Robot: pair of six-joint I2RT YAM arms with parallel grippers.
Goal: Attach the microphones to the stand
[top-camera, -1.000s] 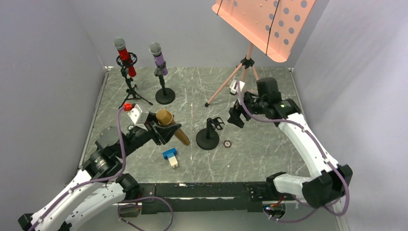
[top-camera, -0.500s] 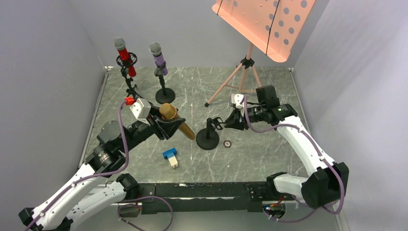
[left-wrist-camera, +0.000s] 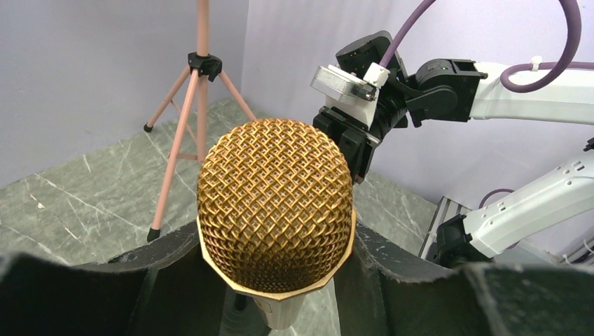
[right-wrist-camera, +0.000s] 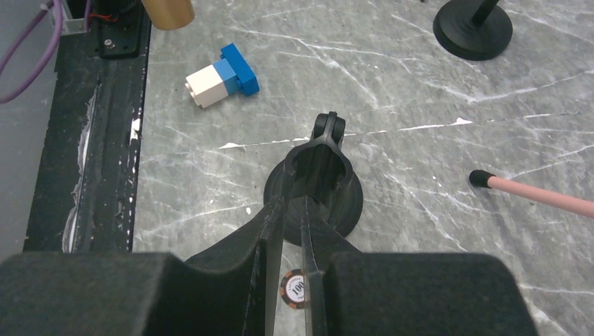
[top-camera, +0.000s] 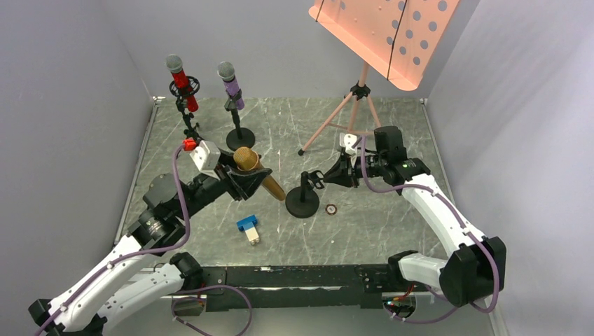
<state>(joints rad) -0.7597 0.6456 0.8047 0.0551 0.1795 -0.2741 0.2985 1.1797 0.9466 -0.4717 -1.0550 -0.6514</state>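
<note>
Left gripper (left-wrist-camera: 277,266) is clamped on the all-gold stick microphone (left-wrist-camera: 274,203), mesh head poking up between its black fingers (left-wrist-camera: 168,273). Right gripper (right-wrist-camera: 291,210) is pinched almost together, tips right at the back of the empty clip on the black round-base stand (right-wrist-camera: 321,157); can't tell if they nip it. Beneath those fingers lies a small round chip (right-wrist-camera: 294,288) reading "100". Well beyond, the glittery red microphone (top-camera: 181,82) and the glittery purple microphone (top-camera: 230,84) sit in their stands.

small round token (right-wrist-camera: 301,289) with dark rim, "100" printed on its white centre, nothing else legible
</note>
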